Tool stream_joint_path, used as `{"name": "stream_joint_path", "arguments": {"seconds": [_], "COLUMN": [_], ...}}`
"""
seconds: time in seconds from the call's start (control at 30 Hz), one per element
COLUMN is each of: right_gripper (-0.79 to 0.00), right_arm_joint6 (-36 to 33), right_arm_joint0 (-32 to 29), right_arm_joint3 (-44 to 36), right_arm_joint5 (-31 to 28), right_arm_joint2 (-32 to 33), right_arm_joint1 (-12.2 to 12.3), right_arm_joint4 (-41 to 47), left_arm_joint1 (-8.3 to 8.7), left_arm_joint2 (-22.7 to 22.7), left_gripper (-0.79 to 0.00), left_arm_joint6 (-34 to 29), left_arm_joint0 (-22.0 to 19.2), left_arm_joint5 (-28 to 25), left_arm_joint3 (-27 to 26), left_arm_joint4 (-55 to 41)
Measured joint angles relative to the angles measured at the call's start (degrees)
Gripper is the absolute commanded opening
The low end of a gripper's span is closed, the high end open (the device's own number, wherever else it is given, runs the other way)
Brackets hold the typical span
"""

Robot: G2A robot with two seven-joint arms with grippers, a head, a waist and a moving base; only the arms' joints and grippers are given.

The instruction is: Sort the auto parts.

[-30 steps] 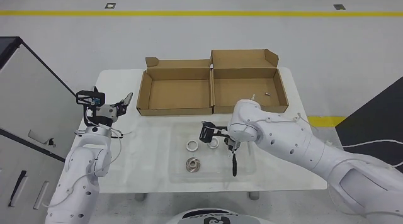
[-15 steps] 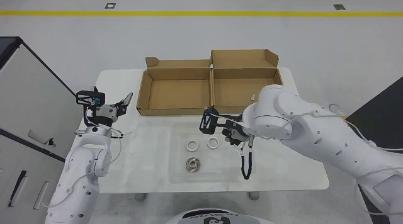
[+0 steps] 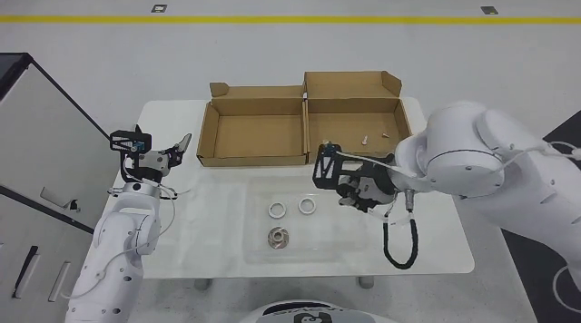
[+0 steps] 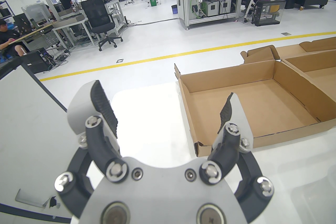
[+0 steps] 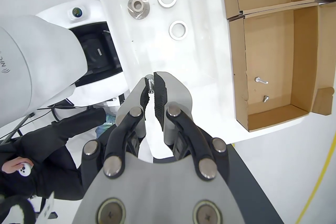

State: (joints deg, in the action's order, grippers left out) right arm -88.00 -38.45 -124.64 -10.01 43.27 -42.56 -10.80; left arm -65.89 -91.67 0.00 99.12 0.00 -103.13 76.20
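Note:
My right gripper [image 5: 151,78] is shut on a small threaded bolt [image 5: 150,83], held above the table's right half near the front of the right cardboard box [image 5: 265,51]. In the top view that gripper [image 3: 349,196] hangs over the right end of the clear tray [image 3: 318,232]. Two metal rings [image 3: 277,209] [image 3: 308,205] and a flanged hub [image 3: 277,238] lie in the tray. Two more bolts [image 3: 363,139] [image 3: 385,134] lie in the right box [image 3: 354,128]. My left gripper [image 4: 165,93] stands open with nothing in it by the table's left edge [image 3: 174,149].
The left cardboard box [image 3: 252,132] sits beside the right one at the back of the table, with nothing in it. A black cable loop [image 3: 399,246] hangs from the right arm over the front right of the table. A grey cabinet [image 3: 36,141] stands left of the table.
The right arm has risen out of the tray and swung right and back toward the right box, carrying the bolt. The left arm has kept still.

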Motion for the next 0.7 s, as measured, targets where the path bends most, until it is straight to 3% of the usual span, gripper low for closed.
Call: {"name": "stream_joint_path", "arguments": {"seconds": [0.43,0.57,0.7], "right_gripper": [-0.785,-0.785,-0.785], "right_arm_joint6": [1.18,10.98,14.99], "right_arm_joint0": [-0.69,-4.13,-9.62], "right_arm_joint3": [1.15,8.99,15.29], "right_arm_joint5": [0.76,1.1,-2.71], "right_arm_joint2": [0.67,6.73,12.68], "right_arm_joint1": [0.07,0.85,2.04], "right_arm_joint4": [0.71,12.63,25.96], "left_arm_joint1": [0.0,0.0,0.0], "left_arm_joint2": [0.0,0.0,0.0], "left_gripper": [0.0,0.0,0.0], "left_arm_joint6": [0.0,0.0,0.0], "left_arm_joint0": [0.0,0.0,0.0], "left_arm_joint5": [0.0,0.0,0.0], "left_arm_joint3": [0.0,0.0,0.0], "left_arm_joint4": [0.0,0.0,0.0]}}
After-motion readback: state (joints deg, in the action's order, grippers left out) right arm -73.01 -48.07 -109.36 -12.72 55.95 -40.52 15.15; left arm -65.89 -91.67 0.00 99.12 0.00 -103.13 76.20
